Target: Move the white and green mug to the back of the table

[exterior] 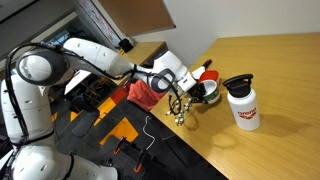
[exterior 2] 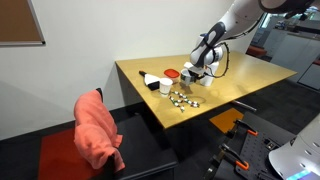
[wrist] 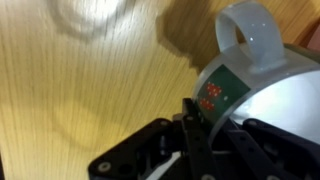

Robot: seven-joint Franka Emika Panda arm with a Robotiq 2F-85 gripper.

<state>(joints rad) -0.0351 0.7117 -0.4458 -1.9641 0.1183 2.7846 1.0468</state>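
Observation:
The white and green mug (wrist: 252, 40) fills the right of the wrist view, with its handle pointing away and a green band with red print on its wall. My gripper (wrist: 200, 128) is shut on the mug's wall, with one finger pressed against the outside. In an exterior view the mug (exterior: 210, 91) shows its white inside at the gripper (exterior: 196, 92), near the wooden table's (exterior: 285, 70) edge. In an exterior view the gripper (exterior 2: 197, 72) hides part of the mug. I cannot tell whether the mug is off the tabletop.
A tall white bottle (exterior: 241, 104) with a black lid stands close beside the mug. A string of beads (exterior 2: 183, 99), a small white cup (exterior 2: 165, 87) and a red-topped object (exterior 2: 172, 74) lie nearby. A red cloth (exterior 2: 97, 130) hangs on a chair by the table.

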